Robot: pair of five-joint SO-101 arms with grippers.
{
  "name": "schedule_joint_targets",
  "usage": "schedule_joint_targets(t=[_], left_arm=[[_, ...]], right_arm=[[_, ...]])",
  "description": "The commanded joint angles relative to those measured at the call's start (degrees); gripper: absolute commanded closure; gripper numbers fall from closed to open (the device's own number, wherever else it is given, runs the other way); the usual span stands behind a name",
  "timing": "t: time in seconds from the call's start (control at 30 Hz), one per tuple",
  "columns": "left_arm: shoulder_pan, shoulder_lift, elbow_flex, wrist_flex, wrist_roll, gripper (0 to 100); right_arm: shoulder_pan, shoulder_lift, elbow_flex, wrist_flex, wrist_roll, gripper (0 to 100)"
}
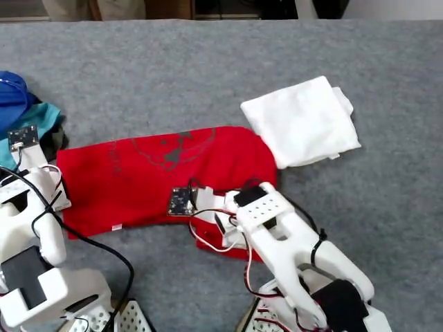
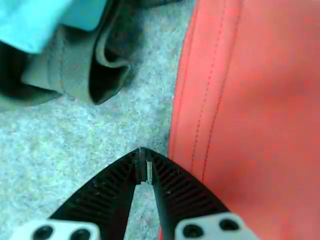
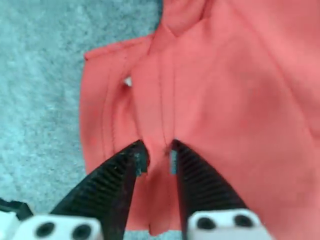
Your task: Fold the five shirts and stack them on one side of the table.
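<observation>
at the far left edge of the grey table (image 1: pixel 208 62) a loose heap of unfolded shirts lies bunched together: a blue shirt (image 1: pixel 12 93) on top, a teal shirt (image 1: pixel 40 116) under it, and a drab olive garment (image 2: pixel 75 65) whose folds show in the left wrist view. just beside that heap stands the left arm, its wrist tipped down over the table. the left gripper (image 2: pixel 144 172) has its black ribbed fingers brought together at the tips, with nothing between them. it hangs over bare grey cloth in the narrow strip between the heap and the stitched hem of the red shirt (image 1: pixel 138 183), close to that hem.

the red shirt lies spread flat across the middle of the table, long side running left to right, a faint dark print on its upper half. its left end comes near the heap, and its right end reaches up to the white shirt.

the right arm leans in from the lower right over the red shirt's lower right part. the right gripper (image 3: pixel 156 159) is pressed down onto the fabric near a sleeve seam, jaws narrowed to a small gap, with a raised ridge of red cloth lying between them, not yet pinched.

furthest right, the white shirt (image 1: pixel 302 122) sits folded into a neat square, tilted a little, its lower left corner touching the red shirt.
</observation>
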Motion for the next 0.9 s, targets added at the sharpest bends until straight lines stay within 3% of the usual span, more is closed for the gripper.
schedule_joint_targets(t=[0.0, 0.27, 0.57, 0.87], left_arm=[[-0.5, -1.5, 0.1, -0.6, 0.8, 98], [-0.5, -1.5, 0.1, -0.6, 0.8, 98], [-0.6, -1.5, 0.1, -0.6, 0.8, 98], [-0.7, -1.5, 0.1, -0.6, 0.8, 98]], right_arm=[[-0.5, 0.5, -0.3, -0.5, -1.1, 99.6], [-0.5, 0.4, -0.6, 0.6, -1.1, 99.5], [-0.9, 0.4, -11.4, 13.7, -1.8, 99.6], [-1.7, -1.4, -8.9, 14.2, -1.8, 99.6]])
